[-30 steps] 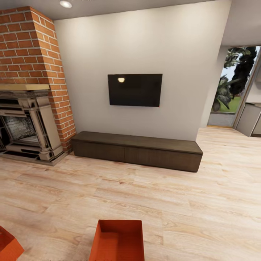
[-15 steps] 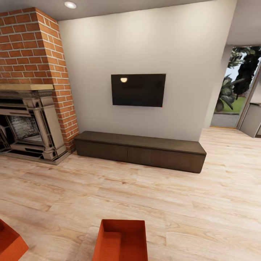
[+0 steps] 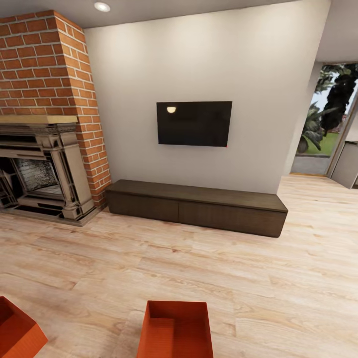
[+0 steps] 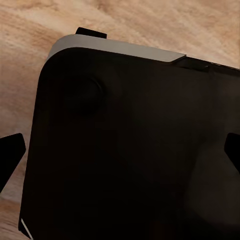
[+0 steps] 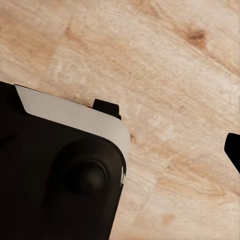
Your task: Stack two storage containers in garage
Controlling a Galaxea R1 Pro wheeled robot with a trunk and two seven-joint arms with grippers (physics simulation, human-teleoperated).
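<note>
Two orange-red storage containers rest on the living room's light wood-plank floor (image 3: 199, 268) at the near edge of the head view. One storage container (image 3: 176, 330) lies at the lower centre, open top up and empty. The other storage container (image 3: 17, 330) is cut off at the lower left corner. In the left wrist view my left gripper (image 4: 120, 155) is open, its dark fingertips (image 4: 11, 155) far apart over the robot's black base (image 4: 130, 150). My right gripper (image 5: 120, 150) hangs over wood planks; one fingertip (image 5: 234, 150) shows at the edge, spread wide.
A long dark low cabinet (image 3: 199, 206) stands against the white wall under a wall TV (image 3: 194, 123). At the left rises a red brick fireplace (image 3: 44, 164). A glass door (image 3: 328, 119) and a grey unit (image 3: 348, 166) are at the far right.
The whole head view has slid rightward, so the camera has turned left. More of the lower-left container shows. Nothing in the room has moved.
</note>
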